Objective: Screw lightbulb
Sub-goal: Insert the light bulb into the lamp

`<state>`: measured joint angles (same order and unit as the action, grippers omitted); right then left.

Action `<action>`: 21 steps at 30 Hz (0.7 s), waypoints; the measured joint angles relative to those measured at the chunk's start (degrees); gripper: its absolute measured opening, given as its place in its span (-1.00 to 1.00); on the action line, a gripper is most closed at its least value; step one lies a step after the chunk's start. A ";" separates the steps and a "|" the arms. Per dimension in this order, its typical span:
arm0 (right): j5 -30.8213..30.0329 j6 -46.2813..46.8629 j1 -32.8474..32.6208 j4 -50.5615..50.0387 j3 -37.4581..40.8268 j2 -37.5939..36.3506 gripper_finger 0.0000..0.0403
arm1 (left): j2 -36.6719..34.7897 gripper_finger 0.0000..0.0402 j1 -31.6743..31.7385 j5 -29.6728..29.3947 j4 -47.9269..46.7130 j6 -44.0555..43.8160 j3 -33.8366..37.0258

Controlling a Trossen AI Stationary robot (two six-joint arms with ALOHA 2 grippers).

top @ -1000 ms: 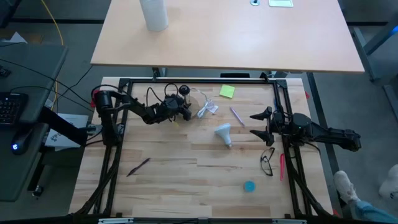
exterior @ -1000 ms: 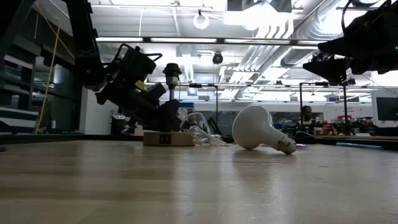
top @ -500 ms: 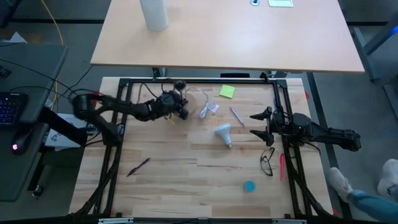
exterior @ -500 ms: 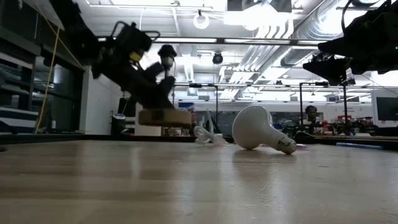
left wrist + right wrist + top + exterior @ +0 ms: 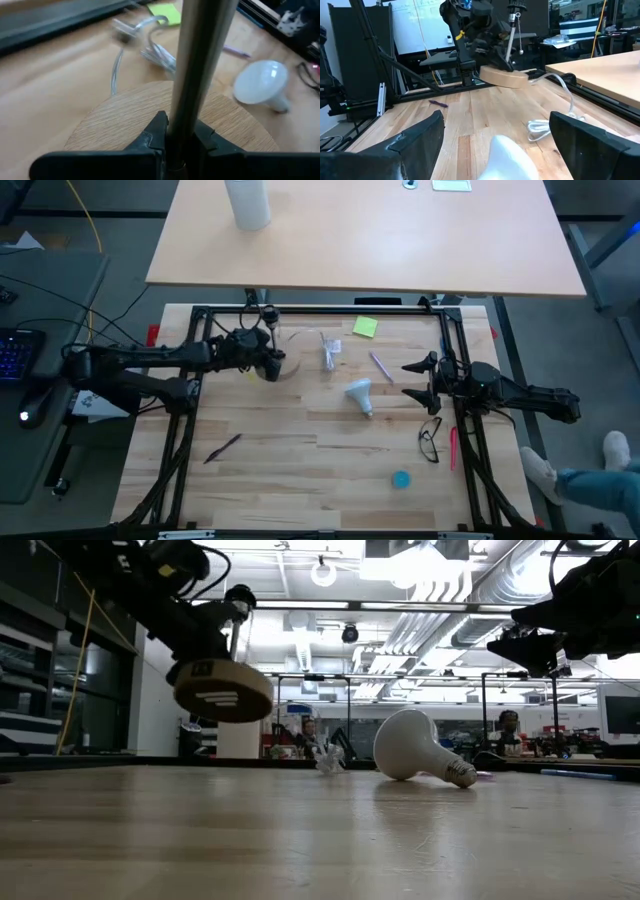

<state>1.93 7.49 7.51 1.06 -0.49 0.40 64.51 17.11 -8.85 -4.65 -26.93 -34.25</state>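
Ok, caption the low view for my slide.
Left hand lifts the wooden lamp base off the table; lightbulb lies beside.

white lightbulb (image 5: 359, 394), pale wooden disc (image 5: 222, 697), yellow-green note (image 5: 365, 327), blue cap (image 5: 401, 479)

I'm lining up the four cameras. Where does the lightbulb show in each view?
High view: the lightbulb lies at table centre, right of the cord.
Low view: right of centre, on its side, screw base pointing right.
Left wrist view: upper right, beyond the wooden disc.
Right wrist view: bottom centre, between the open right hand's fingers.
Shared landmark: the wooden disc, lifted in the left hand.
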 joint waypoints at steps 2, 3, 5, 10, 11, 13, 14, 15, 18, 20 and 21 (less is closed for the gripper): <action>0.00 -0.41 0.02 0.01 -0.01 0.00 0.74 | -0.06 -0.88 -1.27 -0.01 -3.74 -1.42 -2.23; -0.25 -1.83 0.02 0.02 -0.01 0.00 0.74 | 0.21 -0.88 -1.95 -0.03 -5.91 -1.68 -3.71; -2.67 -4.99 0.09 0.81 -0.02 0.01 0.74 | 1.20 -0.88 -3.32 -0.03 -9.53 -2.49 -7.07; -3.29 10.13 0.09 17.74 0.00 0.80 0.74 | 4.36 -0.88 -4.97 -0.34 -15.71 -4.33 -16.41; -3.42 13.50 0.09 22.17 0.00 1.08 0.74 | 5.03 -0.88 -4.96 -0.27 -16.51 -4.51 -18.00; -3.27 16.65 0.09 31.16 -0.01 1.87 0.74 | 6.42 -0.88 -4.76 0.36 -17.92 -5.44 -20.97; -3.01 16.94 0.09 34.72 -0.03 2.38 0.74 | 7.08 -0.88 -4.71 0.97 -18.02 -6.48 -22.19; -2.90 17.00 0.08 37.02 -0.15 2.99 0.74 | 7.74 -0.88 -4.66 1.52 -17.97 -7.41 -23.39; -2.84 18.39 0.07 38.47 -1.97 5.62 0.74 | 9.73 -0.88 -4.29 4.27 -17.76 -8.83 -26.34; -2.82 19.55 0.07 38.62 -3.60 8.44 0.74 | 11.19 -0.88 -3.99 5.94 -17.95 -10.83 -27.92; -2.82 19.54 0.03 38.57 -4.39 10.16 0.74 | 11.93 -0.88 -3.98 6.53 -18.10 -11.49 -28.72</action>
<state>-0.89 27.02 7.54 39.63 -4.88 10.56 76.44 13.14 -2.32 -22.75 -38.42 -62.97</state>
